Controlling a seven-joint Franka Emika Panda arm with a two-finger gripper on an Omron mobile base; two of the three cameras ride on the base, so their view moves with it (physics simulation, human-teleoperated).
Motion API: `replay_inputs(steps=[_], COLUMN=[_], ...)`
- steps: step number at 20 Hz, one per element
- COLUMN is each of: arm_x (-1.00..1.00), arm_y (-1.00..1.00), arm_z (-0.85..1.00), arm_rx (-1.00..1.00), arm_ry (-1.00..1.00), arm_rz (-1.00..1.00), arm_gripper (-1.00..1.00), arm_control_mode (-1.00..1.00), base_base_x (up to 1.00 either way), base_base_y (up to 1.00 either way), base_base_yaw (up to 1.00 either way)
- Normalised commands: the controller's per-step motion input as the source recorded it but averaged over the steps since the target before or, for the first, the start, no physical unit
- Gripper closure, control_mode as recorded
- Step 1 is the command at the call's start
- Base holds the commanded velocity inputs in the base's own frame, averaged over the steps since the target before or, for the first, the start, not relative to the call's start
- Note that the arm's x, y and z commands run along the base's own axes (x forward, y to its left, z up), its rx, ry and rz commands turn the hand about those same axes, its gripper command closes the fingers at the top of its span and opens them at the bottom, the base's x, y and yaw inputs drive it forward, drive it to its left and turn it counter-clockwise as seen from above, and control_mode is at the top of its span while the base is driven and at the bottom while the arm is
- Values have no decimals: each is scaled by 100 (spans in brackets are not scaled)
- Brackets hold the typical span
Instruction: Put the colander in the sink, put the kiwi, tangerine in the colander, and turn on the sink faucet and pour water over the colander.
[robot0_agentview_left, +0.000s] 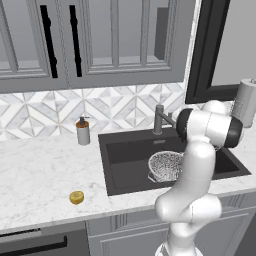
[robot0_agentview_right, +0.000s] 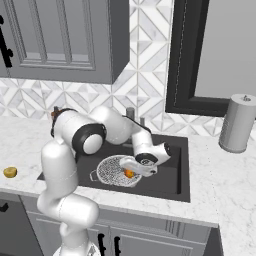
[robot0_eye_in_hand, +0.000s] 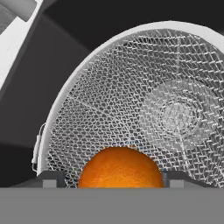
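Observation:
The colander (robot0_agentview_left: 165, 165) (robot0_agentview_right: 111, 172) (robot0_eye_in_hand: 175, 87) stands in the dark sink (robot0_agentview_left: 125, 150) (robot0_agentview_right: 170, 172). My gripper (robot0_agentview_right: 132, 169) (robot0_eye_in_hand: 114, 179) hangs just over the colander's right part. The bright orange tangerine (robot0_agentview_right: 129, 173) (robot0_eye_in_hand: 120, 168) sits between its fingertips (robot0_eye_in_hand: 51, 178), and a thin gap shows on the left side, so the jaws stand open around it. On the marble counter left of the sink, near the front edge, lies the yellowish-brown kiwi (robot0_agentview_left: 76, 197) (robot0_agentview_right: 10, 172). Behind the basin stands the sink faucet (robot0_agentview_left: 159, 119) (robot0_agentview_right: 131, 112).
A grey soap pump bottle (robot0_agentview_left: 82, 131) stands at the back of the counter left of the sink. A paper towel roll (robot0_agentview_right: 239, 122) (robot0_agentview_left: 246, 102) stands on the counter to the right. Wall cabinets hang above, and my arm's elbow rises over the sink's front.

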Motion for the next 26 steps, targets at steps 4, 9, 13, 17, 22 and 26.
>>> replay_inputs(steps=[4, 9, 13, 17, 22, 26], arm_x=[-12, -20, -49, -76, -73, -62], arm_y=[-1, -6, -28, -19, 16, 49], arm_z=[36, 54, 55, 50, 66, 49], arm_rx=[0, 0, -1, -10, -12, -18], arm_ry=[0, -1, -1, -14, -21, -1], arm_rz=[0, 0, 0, 0, 0, -8], arm_gripper=[-100, -100, -100, -100, -100, -100], arm_control_mode=[-100, -100, -100, -100, -100, -100], base_base_x=[0, 0, 0, 0, 0, 0], base_base_y=[0, 0, 0, 0, 0, 0], base_base_yaw=[0, 0, 0, 0, 0, 0])
